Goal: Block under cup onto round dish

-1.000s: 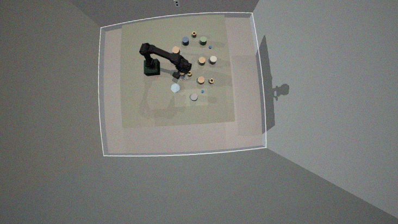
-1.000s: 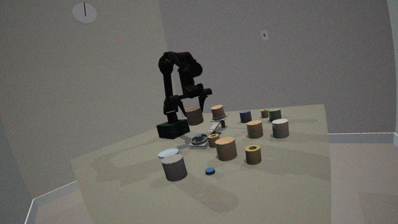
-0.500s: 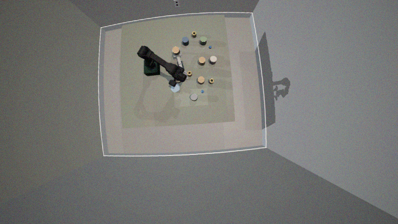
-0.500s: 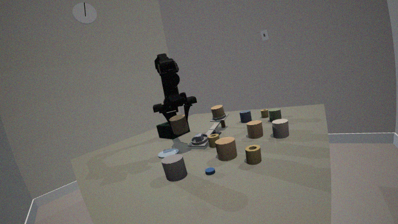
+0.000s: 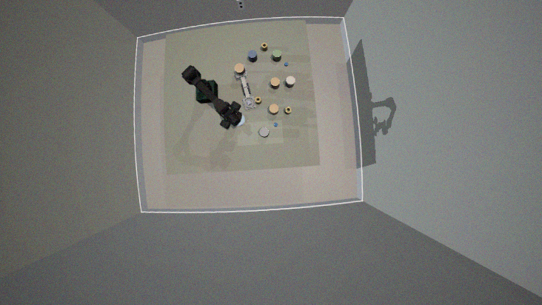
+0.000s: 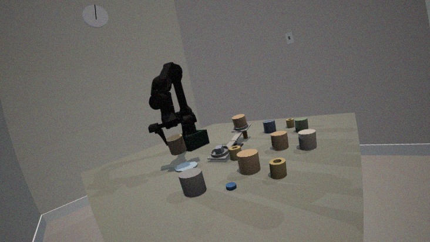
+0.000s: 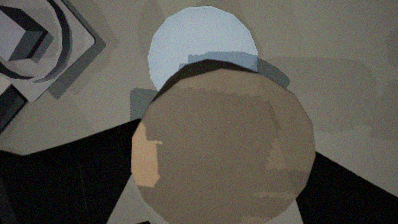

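Observation:
My gripper (image 6: 176,142) (image 7: 217,138) is shut on a tan cup (image 6: 177,147) (image 7: 225,135), held in the air near the pale blue round dish (image 5: 241,120) (image 6: 186,166) (image 7: 200,32). In the wrist view the cup covers the dish's near edge; whether it overhangs the dish is unclear. The grey block (image 5: 249,102) (image 6: 218,149) (image 7: 12,42) lies uncovered in the ring on the lowered end of the balance (image 5: 245,87) (image 6: 235,139). The other tan cup (image 5: 239,68) (image 6: 239,121) stands on the raised end.
A brass ring (image 5: 258,100) (image 6: 235,153) stands beside the block's end of the balance. A grey cylinder (image 5: 263,132) (image 6: 192,182) stands near the dish. A tan cylinder (image 5: 273,109) (image 6: 248,162) and a blue disc (image 5: 275,123) (image 6: 231,186) are further off, with several more cylinders behind.

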`<state>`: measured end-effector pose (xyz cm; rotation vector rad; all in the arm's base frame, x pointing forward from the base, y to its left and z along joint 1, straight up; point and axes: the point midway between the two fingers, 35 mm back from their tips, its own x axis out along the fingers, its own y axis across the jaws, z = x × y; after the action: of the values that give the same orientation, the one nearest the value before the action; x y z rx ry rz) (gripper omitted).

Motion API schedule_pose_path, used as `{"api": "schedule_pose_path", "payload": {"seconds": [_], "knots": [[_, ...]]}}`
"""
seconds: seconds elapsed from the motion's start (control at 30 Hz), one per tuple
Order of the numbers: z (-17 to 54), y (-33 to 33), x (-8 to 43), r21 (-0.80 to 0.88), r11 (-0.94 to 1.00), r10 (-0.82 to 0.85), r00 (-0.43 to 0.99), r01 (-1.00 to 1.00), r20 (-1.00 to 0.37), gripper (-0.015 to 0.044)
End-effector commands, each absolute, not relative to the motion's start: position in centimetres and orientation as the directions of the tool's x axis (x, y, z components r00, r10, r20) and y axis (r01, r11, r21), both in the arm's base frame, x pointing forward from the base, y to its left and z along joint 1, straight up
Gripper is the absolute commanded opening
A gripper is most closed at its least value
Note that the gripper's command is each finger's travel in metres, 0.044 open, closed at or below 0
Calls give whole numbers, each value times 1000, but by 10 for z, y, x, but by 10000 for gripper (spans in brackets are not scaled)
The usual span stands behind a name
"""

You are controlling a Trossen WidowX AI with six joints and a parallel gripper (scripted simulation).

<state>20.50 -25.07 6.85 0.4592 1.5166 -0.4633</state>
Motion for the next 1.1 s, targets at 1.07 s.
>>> {"api": "schedule_pose_path", "payload": {"seconds": [1.07], "knots": [[9,-285,122,-14,833,-25,13,554,-1000,0]]}}
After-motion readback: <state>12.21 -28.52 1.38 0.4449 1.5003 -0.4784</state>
